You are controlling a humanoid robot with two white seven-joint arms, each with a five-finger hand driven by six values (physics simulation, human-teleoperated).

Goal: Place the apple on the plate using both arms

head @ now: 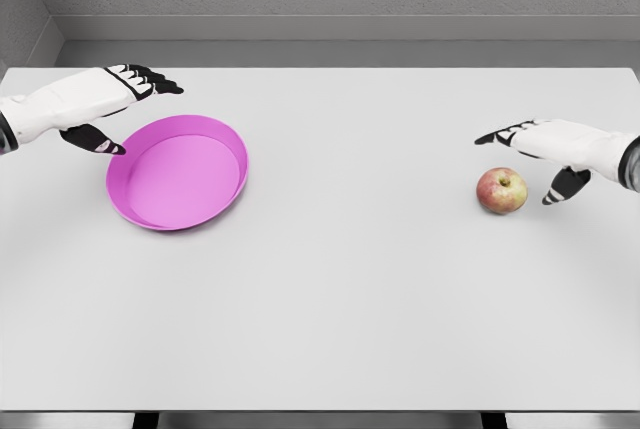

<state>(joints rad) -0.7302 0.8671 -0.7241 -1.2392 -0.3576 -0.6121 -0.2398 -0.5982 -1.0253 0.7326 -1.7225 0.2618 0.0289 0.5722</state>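
Observation:
A red-yellow apple (501,190) sits on the white table at the right. My right hand (535,157) hovers just right of and above it, fingers spread and open, thumb (564,187) beside the apple, not touching it. A pink plate (136,157) lies on the left of the table, with nothing on it. My left hand (128,109) is at the plate's upper left rim, fingers extended over the far edge and thumb (95,139) near the left rim, holding nothing.
The white table (340,289) spans the whole view, with its front edge at the bottom. A grey wall stands behind the far edge.

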